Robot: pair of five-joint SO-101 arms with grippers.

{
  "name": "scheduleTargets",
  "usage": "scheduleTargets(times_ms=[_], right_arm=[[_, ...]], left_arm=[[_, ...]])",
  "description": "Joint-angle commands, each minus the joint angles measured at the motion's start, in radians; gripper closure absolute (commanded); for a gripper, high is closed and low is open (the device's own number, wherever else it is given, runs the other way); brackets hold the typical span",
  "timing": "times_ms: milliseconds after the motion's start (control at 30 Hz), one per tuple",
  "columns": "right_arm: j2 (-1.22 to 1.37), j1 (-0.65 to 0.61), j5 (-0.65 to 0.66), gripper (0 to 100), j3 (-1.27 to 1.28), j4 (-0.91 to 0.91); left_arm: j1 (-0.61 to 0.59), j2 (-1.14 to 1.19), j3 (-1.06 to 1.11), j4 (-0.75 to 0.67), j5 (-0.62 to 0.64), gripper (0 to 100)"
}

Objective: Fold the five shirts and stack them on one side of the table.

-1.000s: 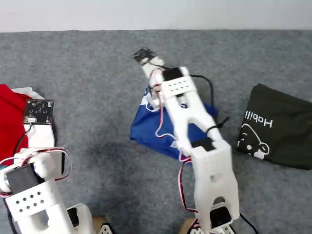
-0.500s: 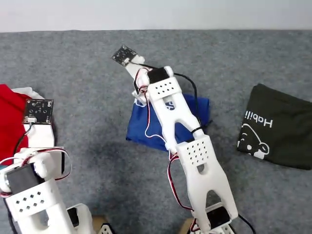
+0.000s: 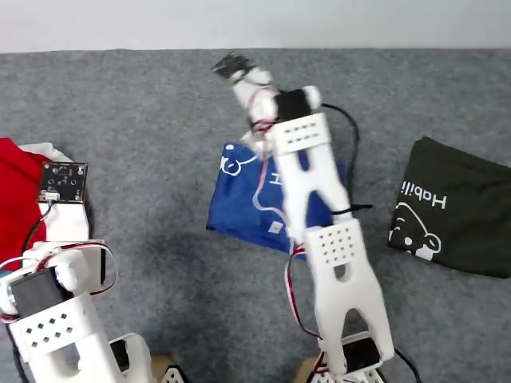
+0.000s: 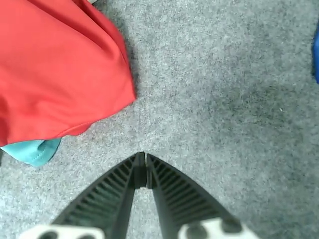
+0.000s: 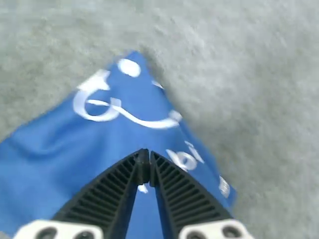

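A red shirt [image 3: 14,183] topped a pile at the table's [image 3: 144,120] left edge. The folded blue shirt [image 3: 239,199] and black shirt [image 3: 459,211] lay apart, seemingly still unstacked. Both arms' jaws were pressed together.

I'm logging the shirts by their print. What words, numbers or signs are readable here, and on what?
Black shirt: white lettering above a bear-like drawing, cut off at the fold; not readable whole.
Blue shirt: white marks, too blurred to read.
No numbers or signs elsewhere.
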Motion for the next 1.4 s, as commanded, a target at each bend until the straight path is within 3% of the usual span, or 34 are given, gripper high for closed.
scheduleTargets(times_ms=[0, 267, 433, 767, 1367], right_arm=[[-0.027, 0.091, -0.048, 98.7, -0.038, 0.044], [-0.236, 0.174, -0.201, 98.3, 0.267, 0.042], [-0.352, 0.194, -0.313, 88.9, 0.453, 0.038], [-0.280, 0.260, -0.367, 85.6, 0.457, -0.005], [-0.180, 0.260, -0.368, 85.8, 0.457, -0.050]], left_arm=[[-0.005, -0.008, -0.004, -0.017, -0.011, 100], [-0.005, -0.005, -0.004, -0.015, -0.011, 100], [-0.003, -0.005, -0.004, -0.015, -0.011, 100], [-0.003, -0.005, -0.004, -0.012, -0.011, 100], [-0.003, -0.009, 0.056, -0.017, -0.011, 100]])
